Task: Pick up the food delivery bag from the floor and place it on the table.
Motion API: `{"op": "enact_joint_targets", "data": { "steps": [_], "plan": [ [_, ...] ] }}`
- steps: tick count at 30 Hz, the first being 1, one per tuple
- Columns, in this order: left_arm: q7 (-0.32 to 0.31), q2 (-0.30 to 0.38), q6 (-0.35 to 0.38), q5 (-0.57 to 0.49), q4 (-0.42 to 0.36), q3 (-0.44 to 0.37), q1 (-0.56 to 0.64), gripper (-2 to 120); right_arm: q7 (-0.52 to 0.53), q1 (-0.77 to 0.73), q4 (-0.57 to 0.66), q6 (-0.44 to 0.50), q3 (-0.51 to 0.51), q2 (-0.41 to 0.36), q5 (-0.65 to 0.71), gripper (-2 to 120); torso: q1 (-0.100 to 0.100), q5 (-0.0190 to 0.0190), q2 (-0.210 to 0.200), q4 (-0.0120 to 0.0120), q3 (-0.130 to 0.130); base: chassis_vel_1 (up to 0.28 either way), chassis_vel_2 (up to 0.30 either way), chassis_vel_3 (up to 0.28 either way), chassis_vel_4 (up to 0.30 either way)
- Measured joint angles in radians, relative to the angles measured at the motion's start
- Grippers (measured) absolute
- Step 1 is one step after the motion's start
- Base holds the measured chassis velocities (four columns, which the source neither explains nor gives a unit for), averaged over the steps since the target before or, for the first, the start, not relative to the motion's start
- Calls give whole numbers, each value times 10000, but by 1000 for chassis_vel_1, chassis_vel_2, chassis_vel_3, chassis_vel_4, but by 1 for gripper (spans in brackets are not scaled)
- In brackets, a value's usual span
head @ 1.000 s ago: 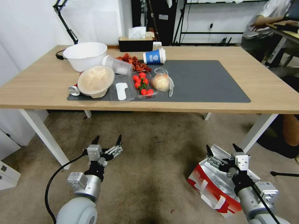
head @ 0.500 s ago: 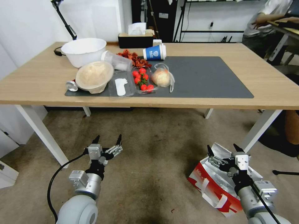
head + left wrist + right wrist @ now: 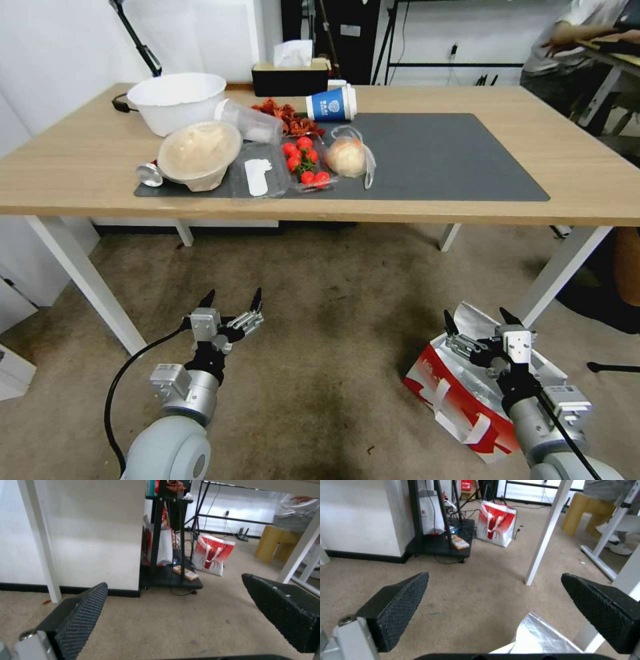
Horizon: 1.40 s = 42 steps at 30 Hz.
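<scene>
Desk (image 3: 400, 207) has slid up in my head view: camera moved, nothing else. Food delivery bag (image 3: 460, 393) on floor (image 3: 320, 333) near desk's right leg. My right gripper (image 3: 483, 323) spread wide, empty, probably just above bag's open top. Left gripper (image 3: 231, 301) released, idle under desk's front edge. Grasp not started.

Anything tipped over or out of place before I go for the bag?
Yes. The food delivery bag stands upright on the floor, foil mouth gaping. On the table, the blue paper cup and a clear plastic cup lie on their sides.
</scene>
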Motion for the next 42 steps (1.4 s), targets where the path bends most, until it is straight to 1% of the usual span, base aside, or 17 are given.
{"op": "enact_joint_targets", "data": {
  "steps": [5, 8, 10, 15, 18, 23, 27, 32, 35, 42],
  "plan": [
    [14, 64, -23, -37, 43, -34, -72, 100, -5, -26, 22, 0, 7, 20, -10, 100, -72, -1, -232, 0, -159, 0, 0, 0, 0],
    [22, 105, -24, -48, 44, -48, -82, 100, -6, -40, 32, 8, 7, 39, -36, 100, -99, 0, -308, -1, -208, 0, 0, 0, 0],
    [107, 135, -24, -52, 9, -79, -73, 100, -7, -68, 52, 40, 5, 64, -70, 100, -139, -1, -428, 0, -291, 0, 0, 0, 0],
    [130, 136, -23, -53, -41, -87, -66, 100, -8, -104, 83, 60, 4, 70, -83, 100, -184, -1, -561, -1, -378, 0, 0, 0, 0],
    [133, 129, -32, -53, -42, -71, -20, 100, -8, -162, 146, 99, 4, 82, -108, 100, -249, -1, -734, 0, -489, 0, 0, 0, 0],
    [133, 125, -63, -52, -58, -57, 12, 100, -10, -254, 196, 154, -1, 98, -136, 100, -288, -1, -897, 0, -610, 0, 0, 0, 0],
    [134, 118, -84, -44, -173, -14, 123, 100, -10, -325, 266, 193, -13, 99, -144, 100, -348, 0, -1099, 0, -757, 0, 0, 0, 0],
    [134, 83, -99, -5, -284, 33, 221, 100, -16, -360, 325, 196, -39, 114, -163, 100, -393, 0, -1256, 0, -862, 0, 0, 0, 0],
    [134, 51, -107, 26, -354, 76, 256, 100, -18, -419, 379, 203, -59, 115, -180, 100, -455, -1, -1421, 0, -969, 0, 0, 0, 0],
    [136, 39, -147, 48, -273, 82, 223, 100, -19, -435, 403, 207, -24, 88, -180, 100, -496, 0, -1637, 0, -1142, 0, 0, 0, 0]
  ]
}}
